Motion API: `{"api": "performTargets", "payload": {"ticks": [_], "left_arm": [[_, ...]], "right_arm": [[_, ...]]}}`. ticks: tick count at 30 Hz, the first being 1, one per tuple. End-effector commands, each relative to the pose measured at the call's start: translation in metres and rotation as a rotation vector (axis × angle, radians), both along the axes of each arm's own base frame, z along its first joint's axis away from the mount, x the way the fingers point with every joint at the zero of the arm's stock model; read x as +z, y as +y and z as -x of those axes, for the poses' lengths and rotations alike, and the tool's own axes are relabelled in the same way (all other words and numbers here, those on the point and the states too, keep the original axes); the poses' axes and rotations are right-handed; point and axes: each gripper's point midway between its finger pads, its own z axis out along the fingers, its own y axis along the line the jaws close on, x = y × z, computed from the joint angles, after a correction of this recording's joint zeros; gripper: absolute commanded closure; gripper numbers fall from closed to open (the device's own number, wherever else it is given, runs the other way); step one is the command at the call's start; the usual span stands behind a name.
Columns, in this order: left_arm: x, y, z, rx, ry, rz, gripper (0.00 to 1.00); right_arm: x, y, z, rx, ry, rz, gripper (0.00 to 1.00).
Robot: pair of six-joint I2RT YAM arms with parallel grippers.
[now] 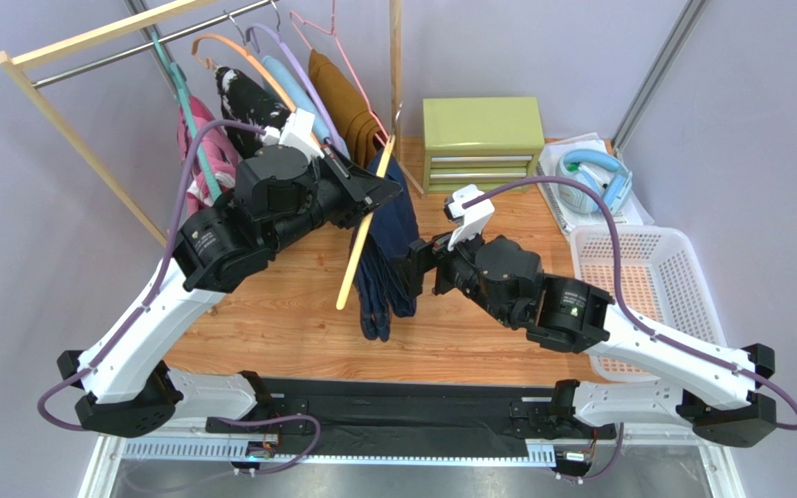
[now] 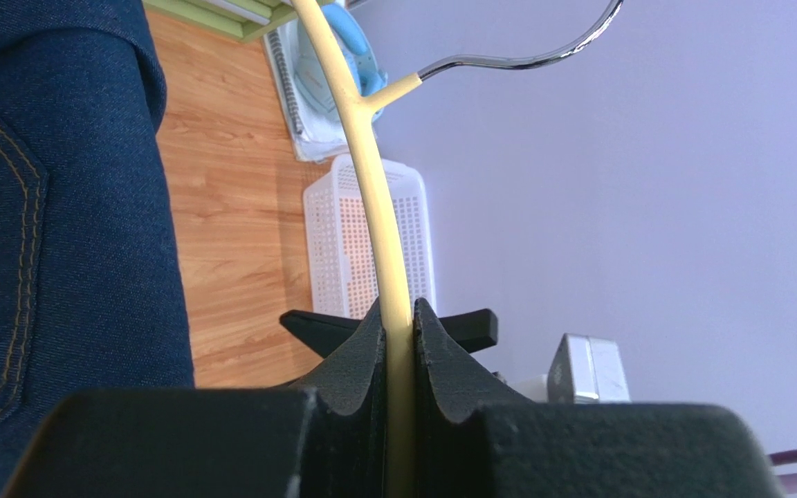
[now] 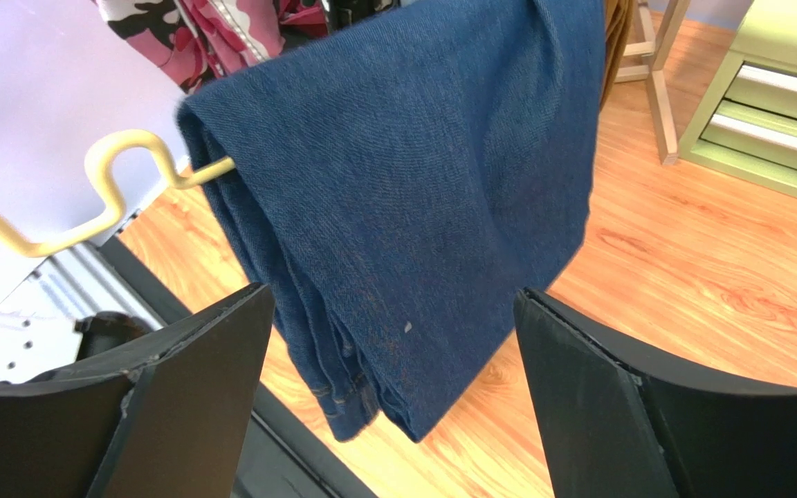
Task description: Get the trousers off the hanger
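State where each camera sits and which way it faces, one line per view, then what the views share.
Top external: above and behind the bases, looking down at the table and rack; both arms show.
Left wrist: on the left arm, looking along the left gripper, shut on the yellow hanger.
Right wrist: on the right arm, facing the navy trousers between the fingers of the open right gripper.
Shared: all three show the navy trousers and that hanger.

- A green drawer cabinet (image 1: 481, 140) is standing at the back of the wooden table (image 1: 278, 311).
- A white perforated basket (image 1: 668, 280) is sitting at the table's right edge.
- Blue headphones (image 1: 592, 171) are lying on papers (image 1: 562, 164) behind the basket.
- A brown garment (image 1: 342, 99) and a black, white-splotched garment (image 1: 245, 99) are hanging from the wooden clothes rack (image 1: 80, 37).
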Motion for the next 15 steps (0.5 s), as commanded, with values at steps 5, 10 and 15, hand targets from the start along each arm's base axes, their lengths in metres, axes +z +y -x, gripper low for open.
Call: {"api": "performTargets", "payload": {"ticks": [5, 10, 15], "left_arm": [[0.089, 0.034, 0.014, 0.065, -0.16, 0.221, 1.0], [0.093, 0.038, 0.018, 0.063, -0.156, 0.233, 1.0], [0.096, 0.044, 0.02, 0.077, -0.163, 0.243, 1.0]], "right_arm": [[0.021, 0.024, 0.0, -0.076, -0.076, -0.008, 0.12], [0.022, 0.032, 0.006, -0.073, -0.092, 0.009, 0.13], [0.03, 0.036, 0.009, -0.073, -0.106, 0.002, 0.16]]}}
